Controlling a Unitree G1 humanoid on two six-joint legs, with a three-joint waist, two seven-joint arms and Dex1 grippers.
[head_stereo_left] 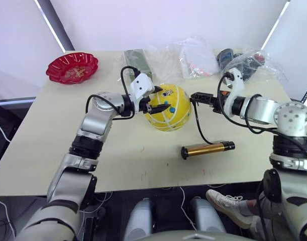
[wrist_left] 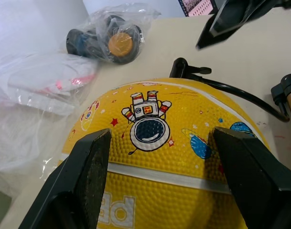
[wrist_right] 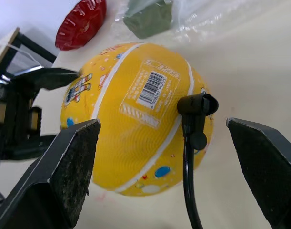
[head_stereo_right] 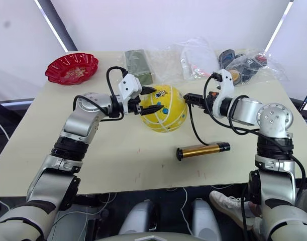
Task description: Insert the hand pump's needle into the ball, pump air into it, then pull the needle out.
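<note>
Ball [head_stereo_left: 169,107] sits mid-bench, between your two pincers. Going left to right:

Red scalloped bowl [head_stereo_left: 72,67] is at the far-left corner of the bench [head_stereo_left: 53,150], well behind and outboard of your left pincer.

Left pincer [head_stereo_left: 158,100] is part open against the ball's left side. In the left wrist view one finger [wrist_left: 83,181] sits on each flank of the yellow surface, with an astronaut print between them. You cannot tell whether the pads actually press the ball or just straddle it; nothing is clamped.

Green packet [head_stereo_left: 138,60] lies on the bench behind the left pincer, near the back edge.

Needle fitting [wrist_right: 196,107] is up against the ball's right side, just beside the barcode label. The metal tip itself is too small to make out, so you cannot tell how deep it sits. Thin black hose [head_stereo_left: 199,125] drops from the fitting and curves down to the hand pump [head_stereo_left: 207,148], which lies flat on the bench, in front of and below your right pincer, apart from the ball.

Right pincer [head_stereo_left: 203,98] is just right of the ball, spread wide in the right wrist view, one finger [wrist_right: 59,176] on either side of the fitting, gripping nothing.

Clear plastic bags [head_stereo_left: 193,57] with dark items lie along the back edge behind the right pincer.
</note>
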